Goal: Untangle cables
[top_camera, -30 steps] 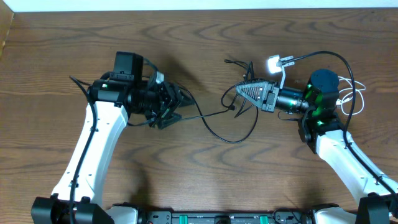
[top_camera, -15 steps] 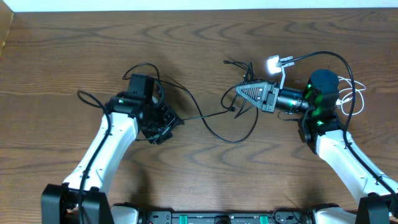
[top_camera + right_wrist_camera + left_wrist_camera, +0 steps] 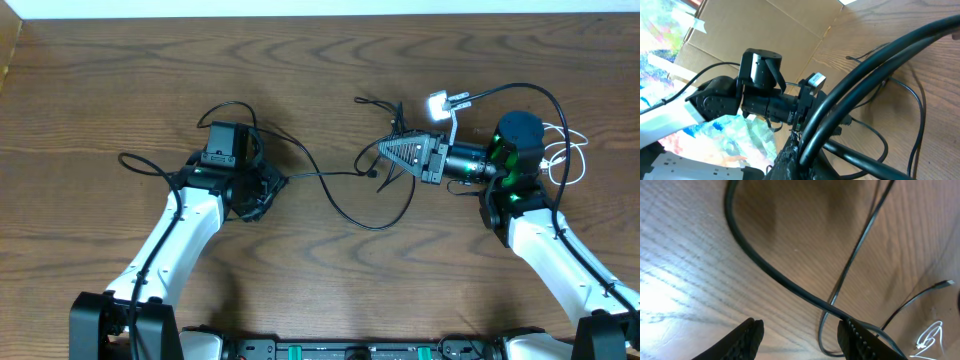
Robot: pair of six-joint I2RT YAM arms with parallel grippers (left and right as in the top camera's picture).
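1. Wooden counter [image 3: 320, 60], brown grain, carried both arms and all the cords.
2. Left end effector [image 3: 265, 192] sat at centre-left with its jaws standing apart, nothing clamped between them.
3. Black cables [image 3: 340, 176] ran across the counter from just beside the left end effector to the right one, with a loose loop sagging below the right one. In the left wrist view, one strand reached the right-hand finger [image 3: 855, 335].
4. Right end effector [image 3: 383, 150] was closed, gripping black cables at its tip.
5. White cable [image 3: 580, 160] lay coiled at the far right by the right arm's wrist, well apart from both end effectors.
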